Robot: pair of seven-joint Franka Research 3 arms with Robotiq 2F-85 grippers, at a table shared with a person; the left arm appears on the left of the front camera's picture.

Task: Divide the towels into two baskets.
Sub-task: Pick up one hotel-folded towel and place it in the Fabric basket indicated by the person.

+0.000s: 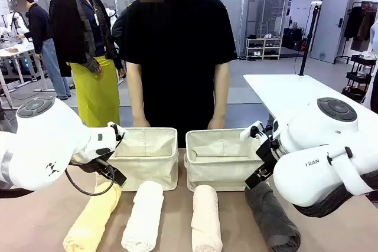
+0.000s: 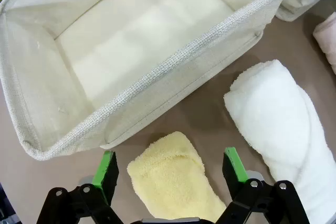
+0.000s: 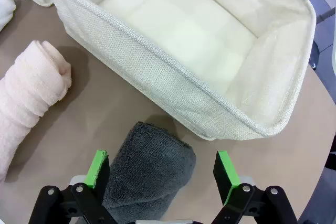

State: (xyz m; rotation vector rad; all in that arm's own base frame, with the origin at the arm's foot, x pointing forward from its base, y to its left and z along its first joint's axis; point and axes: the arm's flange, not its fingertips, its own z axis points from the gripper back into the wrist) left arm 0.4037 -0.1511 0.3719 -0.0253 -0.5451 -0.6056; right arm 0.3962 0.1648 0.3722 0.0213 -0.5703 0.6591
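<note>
Four rolled towels lie in a row at the near table edge: pale yellow [image 1: 93, 216], white [image 1: 143, 216], cream-pink [image 1: 207, 219] and dark grey [image 1: 273, 216]. Behind them stand two cream baskets, the left one [image 1: 143, 159] and the right one [image 1: 220, 160], both with nothing inside. My left gripper [image 2: 169, 169] hovers open over the far end of the yellow towel [image 2: 170, 182], one finger on each side. Over the grey towel's [image 3: 147, 171] far end my right gripper [image 3: 163, 169] is open in the same way. Neither gripper holds anything.
A person in a black shirt [image 1: 177, 51] stands at the far side, hands behind the baskets. The white towel [image 2: 283, 124] lies close beside my left gripper, the pink towel [image 3: 29, 93] to the side of my right. A white table [image 1: 295, 92] is at the back right.
</note>
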